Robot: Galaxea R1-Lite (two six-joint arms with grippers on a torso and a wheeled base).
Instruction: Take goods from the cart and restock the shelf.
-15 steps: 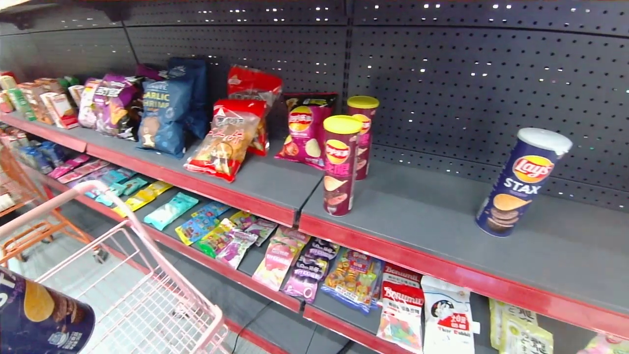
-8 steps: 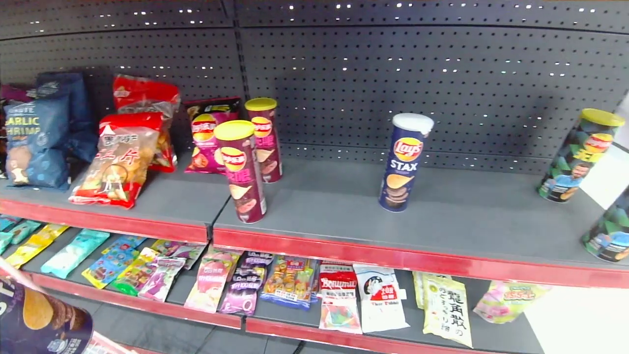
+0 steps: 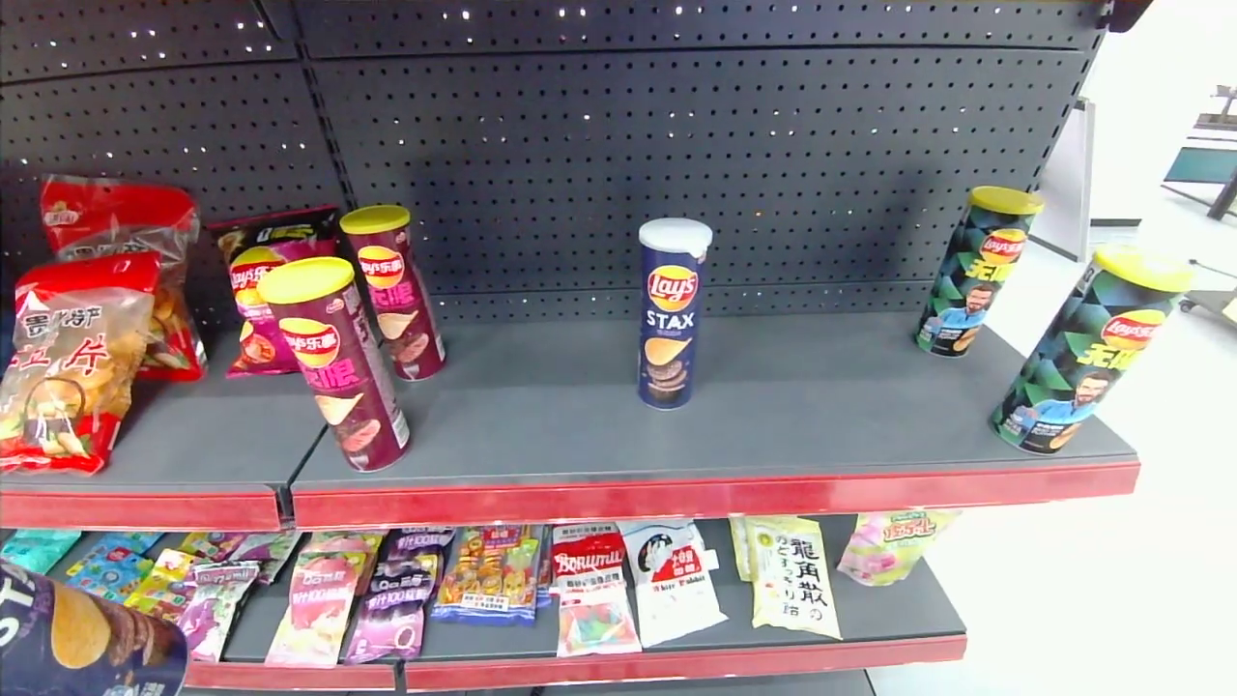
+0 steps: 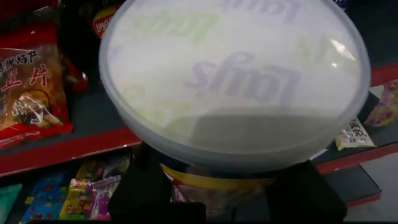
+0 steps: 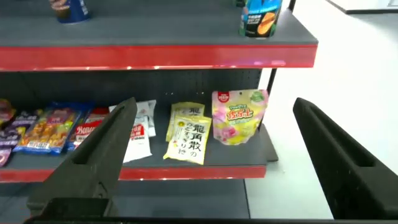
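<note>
1. Carrying step: the left gripper (image 4: 227, 196) is clamped on a chip can (image 3: 77, 638), at the head view's 7 o'clock.
2. The right gripper (image 5: 214, 112) gapes wide and is empty.
3. Next, I judge: stand it on the shelf (image 3: 792, 406), at 3 o'clock of the matching can (image 3: 672, 309).

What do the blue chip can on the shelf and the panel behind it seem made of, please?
The blue chip can looks like glossy printed cardboard, judging by its sheen; its white lid looks plastic. The back panel is probably dark matte painted metal, given regular punched holes.
</note>
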